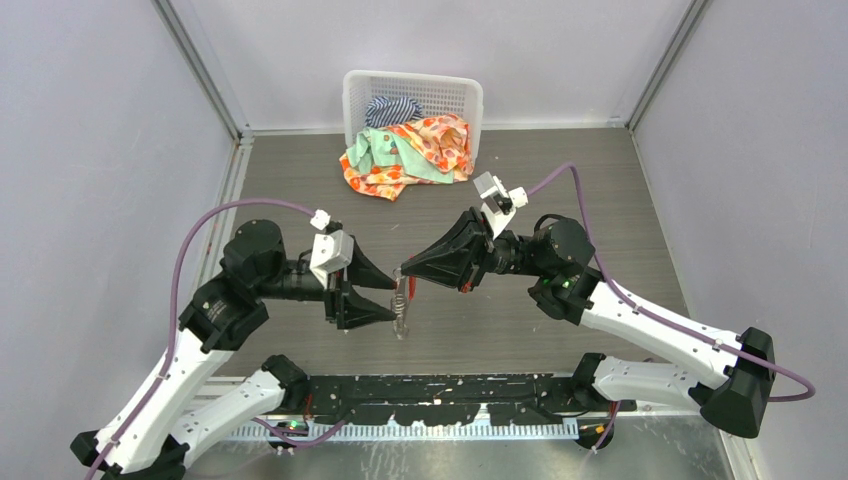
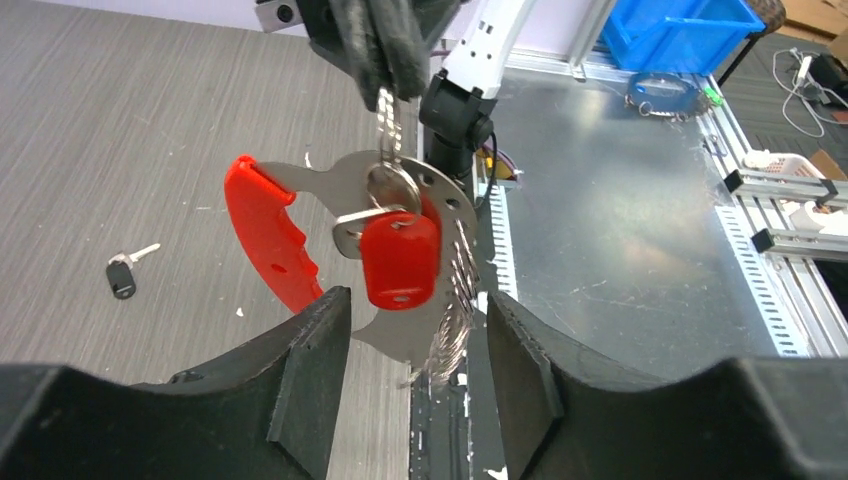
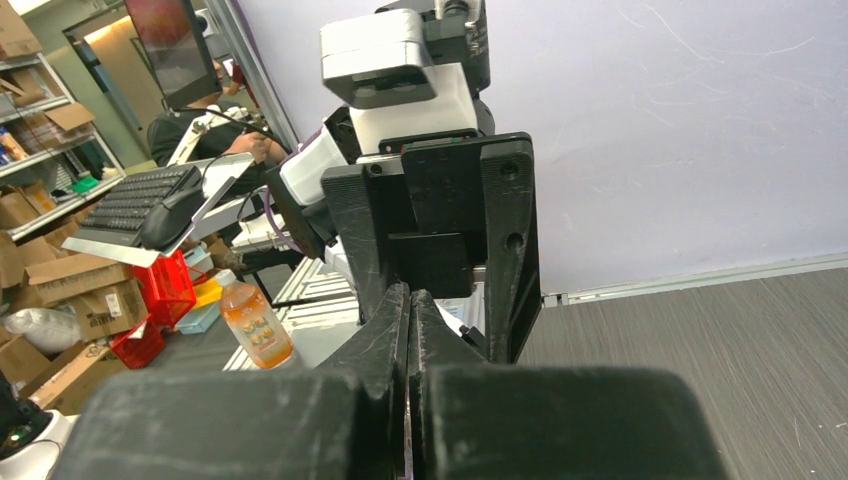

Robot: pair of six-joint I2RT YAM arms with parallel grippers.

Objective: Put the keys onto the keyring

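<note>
My right gripper (image 1: 404, 270) is shut on the top of the keyring (image 1: 402, 305) and holds it hanging above the table. In the left wrist view the right gripper's black fingers (image 2: 385, 50) pinch the grey ring (image 2: 390, 185), with a fan of silvery pieces (image 2: 455, 300) and a long curved red tag (image 2: 265, 235) below. The red-headed key (image 2: 400, 258) hangs at the ring; I cannot tell if it is threaded. The black-headed key (image 2: 122, 275) lies on the table under my right arm. My left gripper (image 2: 415, 380) (image 1: 385, 292) is open, with the bunch's lower edge between its fingertips.
A white basket (image 1: 412, 95) with spilled cloths (image 1: 410, 155) stands at the back centre. A black rail (image 1: 450, 395) and a metal strip run along the near table edge. Grey walls close both sides.
</note>
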